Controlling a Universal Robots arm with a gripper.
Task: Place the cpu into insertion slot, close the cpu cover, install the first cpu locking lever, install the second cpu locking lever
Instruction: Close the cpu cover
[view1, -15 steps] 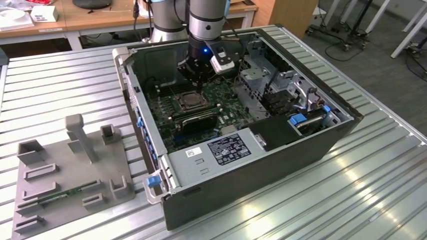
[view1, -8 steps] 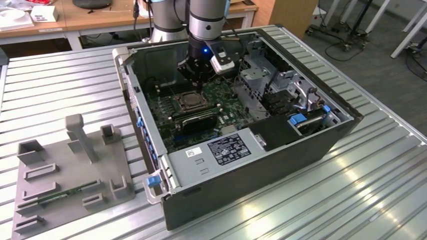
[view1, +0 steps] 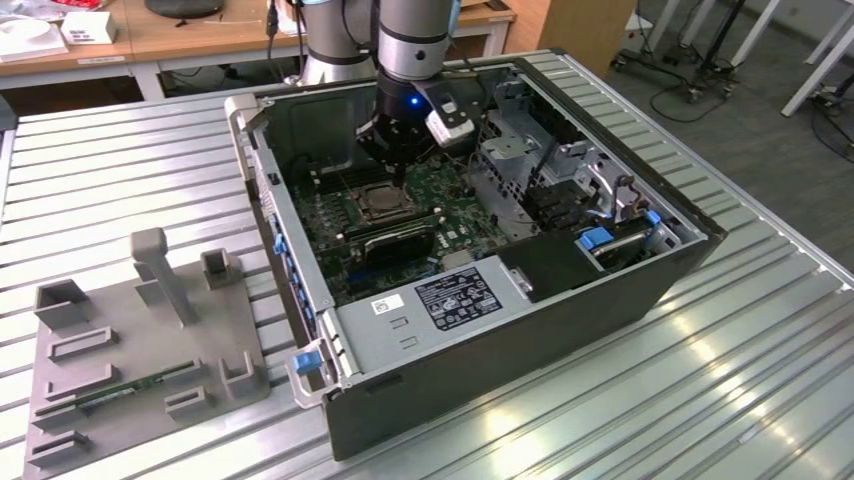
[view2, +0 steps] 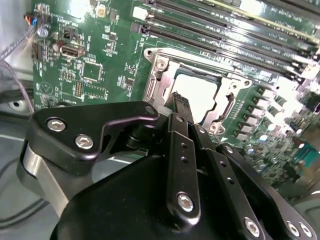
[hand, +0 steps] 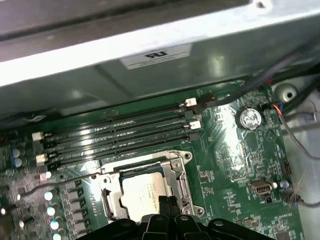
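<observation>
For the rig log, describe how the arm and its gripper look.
The arm is a silver-grey tube with a dark wrist section carrying a blue light and a pale boxy unit. The gripper is glossy black, built of flat linked bars fastened with silver screws.

Likely robotics lab: slatted metal bench (view1: 120, 170), wooden desks (view1: 200, 40), wheeled stands (view1: 694, 70).
</observation>
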